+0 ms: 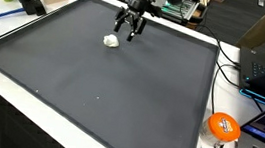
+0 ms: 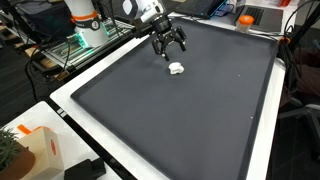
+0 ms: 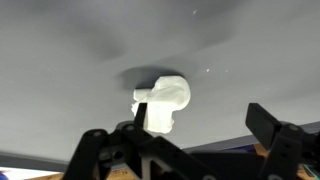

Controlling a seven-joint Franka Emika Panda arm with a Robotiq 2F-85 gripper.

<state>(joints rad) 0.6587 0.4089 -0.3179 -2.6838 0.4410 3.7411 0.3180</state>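
Centre spread pincer (image 1: 128,32) over white lump (image 1: 111,40) near far edge of dark surface (image 1: 119,103), then descend vertically before closing.

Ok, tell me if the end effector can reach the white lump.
Probably yes: the open end effector hovers close by the white lump, and nothing on the dark mat stands between them.

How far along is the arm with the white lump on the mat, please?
Done: the tool hangs close by the lump, jaws open and clear of it. In hand: nothing; the lump lies free on the mat, untouched. Left: probably lowering, closing on the lump and lifting it.
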